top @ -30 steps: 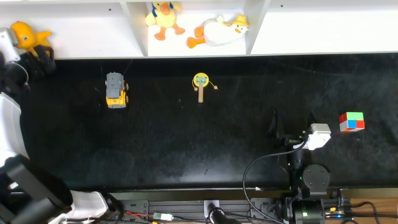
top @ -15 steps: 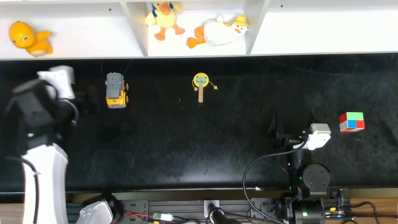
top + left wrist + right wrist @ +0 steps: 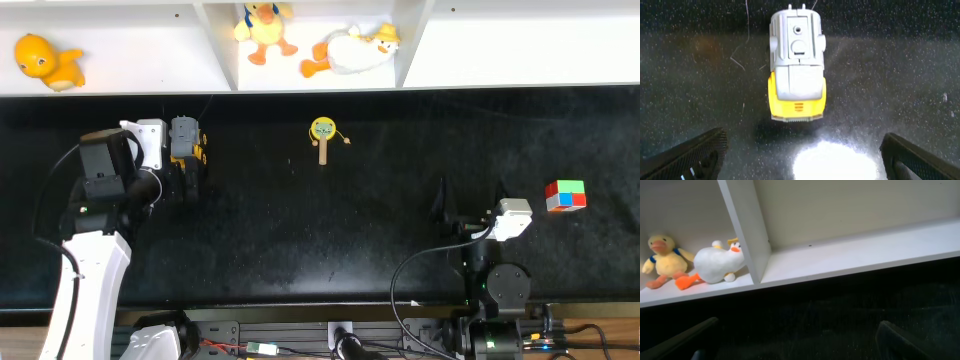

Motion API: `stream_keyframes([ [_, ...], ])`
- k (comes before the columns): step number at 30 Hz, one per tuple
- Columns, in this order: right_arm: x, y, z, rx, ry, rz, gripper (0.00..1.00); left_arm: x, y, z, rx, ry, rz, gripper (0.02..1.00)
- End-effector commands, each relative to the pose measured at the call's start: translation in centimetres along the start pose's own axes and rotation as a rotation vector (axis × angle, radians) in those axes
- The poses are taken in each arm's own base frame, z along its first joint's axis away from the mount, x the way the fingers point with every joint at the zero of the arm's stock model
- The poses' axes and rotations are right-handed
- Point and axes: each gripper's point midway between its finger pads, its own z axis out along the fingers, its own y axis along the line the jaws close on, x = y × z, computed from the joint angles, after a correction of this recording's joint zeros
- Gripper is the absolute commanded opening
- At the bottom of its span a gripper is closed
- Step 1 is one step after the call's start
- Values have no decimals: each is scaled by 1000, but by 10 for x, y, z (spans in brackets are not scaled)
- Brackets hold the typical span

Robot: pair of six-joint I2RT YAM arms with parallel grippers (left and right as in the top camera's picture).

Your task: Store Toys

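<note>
A yellow-and-grey toy truck (image 3: 186,140) stands on the black counter (image 3: 330,240), near its left end and short of the white shelf (image 3: 500,50). The left arm (image 3: 100,175) hangs over it. From above, the wrist covers the truck's near end, and only its grey part and a strip of yellow show. In the left wrist view the truck (image 3: 797,65) lies whole, lengthwise beyond the left jaws. They are spread wide and not touching it, with their bases cut off at the frame's edge. A bright glare on the counter sits just beside the truck's yellow end.

The right arm (image 3: 495,285) stands at the counter's near edge. The right jaws are likewise released and hold nothing, pointing toward the shelf.

Three toys are in the shelf. An orange-yellow duck (image 3: 45,60) lies in the left compartment. A yellow plush duck (image 3: 265,25) sits in the middle compartment, its head clipped by the frame from above. A white plush duck (image 3: 350,48) lies on its side next to it.

Out on the counter, a small rattle drum (image 3: 323,135) lies near the middle. Its face is too small to make out. A colour cube (image 3: 565,195) sits well apart at the right end.
</note>
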Motion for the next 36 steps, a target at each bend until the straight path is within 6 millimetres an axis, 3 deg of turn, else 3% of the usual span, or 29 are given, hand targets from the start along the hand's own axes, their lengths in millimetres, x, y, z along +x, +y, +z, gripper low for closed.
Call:
stream_keyframes([
  [1, 3, 0, 0, -5, -1, -3, 993, 2, -2, 13, -1, 16, 39, 998],
  [15, 3, 0, 0, -5, -1, -3, 996, 20, 6, 67, -8, 128, 63, 998],
  [18, 3, 0, 0, -5, -1, -3, 993, 15, 7, 73, -10, 110, 65, 987],
  [26, 3, 0, 0, -5, -1, -3, 996, 3, 8, 79, -14, 57, 72, 809],
  [31, 3, 0, 0, -5, -1, -3, 993, 2, 8, 79, -14, 56, 73, 538],
  [36, 3, 0, 0, -5, -1, -3, 996, 1, 8, 78, -14, 53, 73, 419],
])
